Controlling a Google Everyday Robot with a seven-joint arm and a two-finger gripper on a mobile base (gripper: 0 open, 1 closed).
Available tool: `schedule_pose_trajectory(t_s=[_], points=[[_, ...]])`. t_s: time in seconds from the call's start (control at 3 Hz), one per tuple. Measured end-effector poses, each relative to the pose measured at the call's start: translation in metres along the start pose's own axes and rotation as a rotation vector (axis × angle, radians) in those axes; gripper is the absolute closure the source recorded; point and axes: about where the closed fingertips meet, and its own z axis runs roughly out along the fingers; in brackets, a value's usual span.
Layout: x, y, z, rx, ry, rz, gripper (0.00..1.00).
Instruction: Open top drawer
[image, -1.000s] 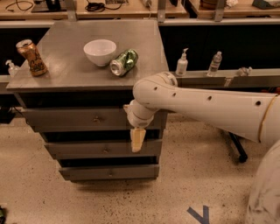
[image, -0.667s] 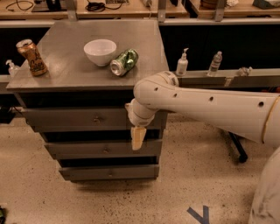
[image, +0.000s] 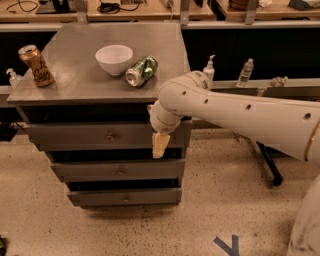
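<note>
The top drawer (image: 75, 135) is the uppermost of three grey metal drawers in a cabinet, with a small round knob (image: 110, 135) at its centre. Its front stands a little out from the cabinet, with a dark gap above it. My gripper (image: 160, 144) hangs from the white arm in front of the drawer's right end, right of the knob, its cream tip pointing down. It holds nothing that I can see.
On the cabinet top (image: 75, 82) stand a white bowl (image: 114, 59), a green can on its side (image: 142, 71) and an upright orange can (image: 36, 65). Two lower drawers (image: 120, 170) sit below. Bottles (image: 245, 72) stand on a shelf at right. A chair leg (image: 267, 165) is on the floor.
The gripper and arm have moved up a little; the drawers look the same.
</note>
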Motion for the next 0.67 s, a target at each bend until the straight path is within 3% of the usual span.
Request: schedule_pose_trajectory(t_s=[0.33,0.67], points=[[0.009,-0.008,0.021,-0.041,-0.006,0.026,0.00],[0.014,0.003,0.040,-0.102,-0.005,0.039,0.00]])
